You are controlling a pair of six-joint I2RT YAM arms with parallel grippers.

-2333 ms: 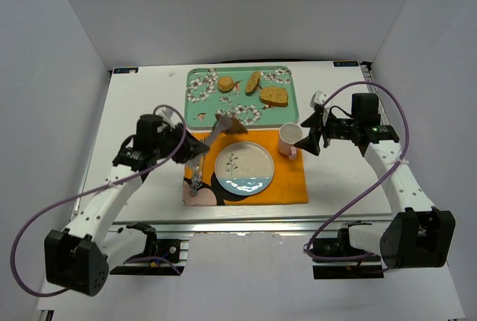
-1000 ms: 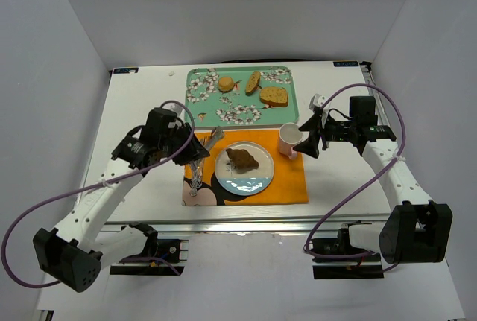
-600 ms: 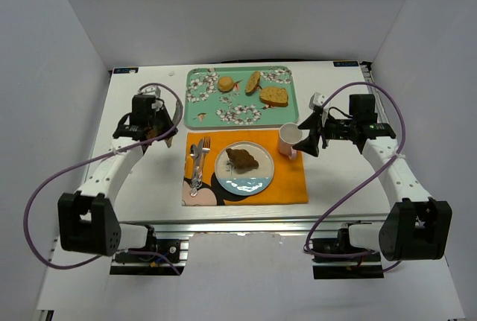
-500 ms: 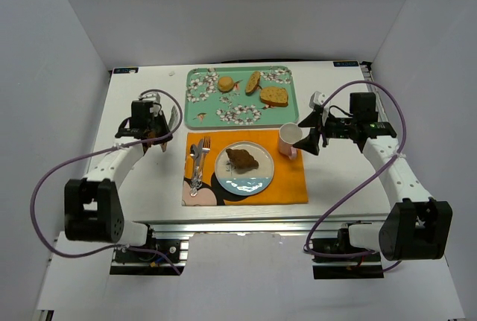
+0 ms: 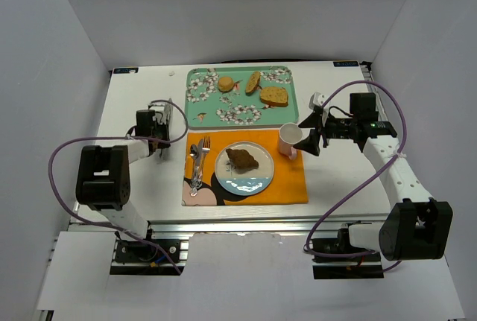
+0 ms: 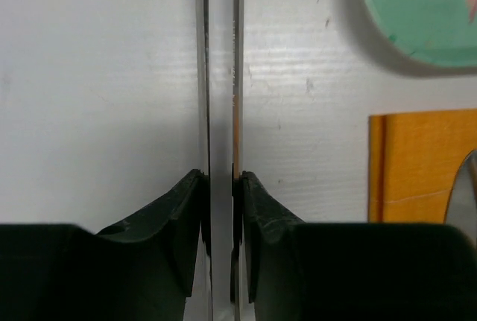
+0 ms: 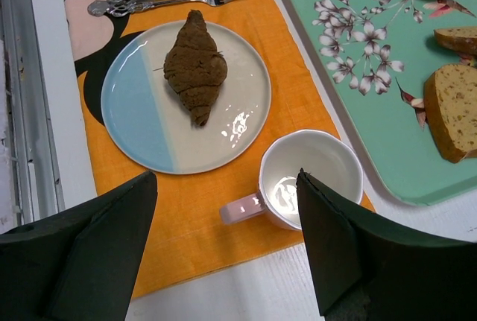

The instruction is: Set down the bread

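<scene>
Left gripper [image 6: 221, 179], fingers pressed nearly together and holding metal tongs, sits over the table [image 5: 141, 187] beside the orange mat [image 5: 291, 183]; right gripper [image 7: 226, 177] hangs wide open, empty, by the mug [image 7: 311, 178]. Bread [image 7: 195, 66] lies on the plate [image 7: 134, 120].

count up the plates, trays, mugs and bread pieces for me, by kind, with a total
plate: 1
tray: 1
mug: 1
bread pieces: 4 (dark bread on the plate; bun, long slice and toast slice on the tray)
total: 7
</scene>
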